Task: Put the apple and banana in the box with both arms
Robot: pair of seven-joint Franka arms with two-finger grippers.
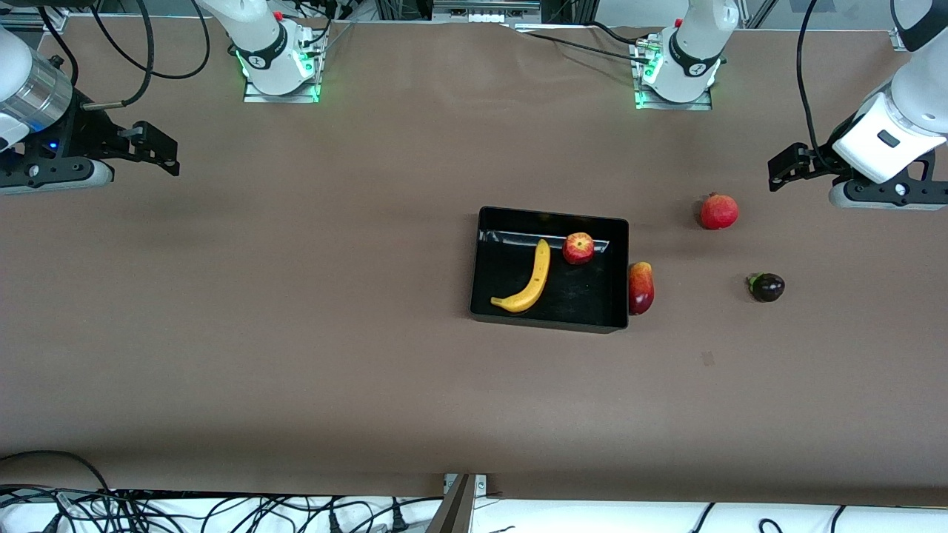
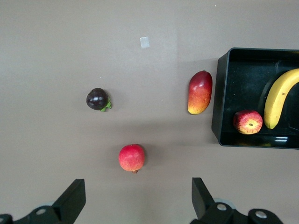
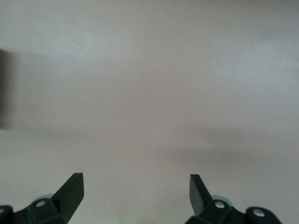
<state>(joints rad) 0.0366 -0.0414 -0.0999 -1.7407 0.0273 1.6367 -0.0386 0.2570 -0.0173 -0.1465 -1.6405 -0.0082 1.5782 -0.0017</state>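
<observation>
Both fruits, apple (image 1: 578, 248) and banana (image 1: 527, 280), lie in your box (image 1: 489, 222); left pincer (image 2: 135, 198) and right pincer (image 3: 135, 193) hang spread, empty, over bare counter (image 1: 296, 333), so the job looks done.

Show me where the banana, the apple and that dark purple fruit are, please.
banana (image 1: 535, 280): front view, on the middle of its yellow curve, inside the box.
apple (image 1: 578, 248): front view, on its red top, by the stem hollow.
dark purple fruit (image 2: 97, 98): left wrist view, on its glossy round body.
</observation>
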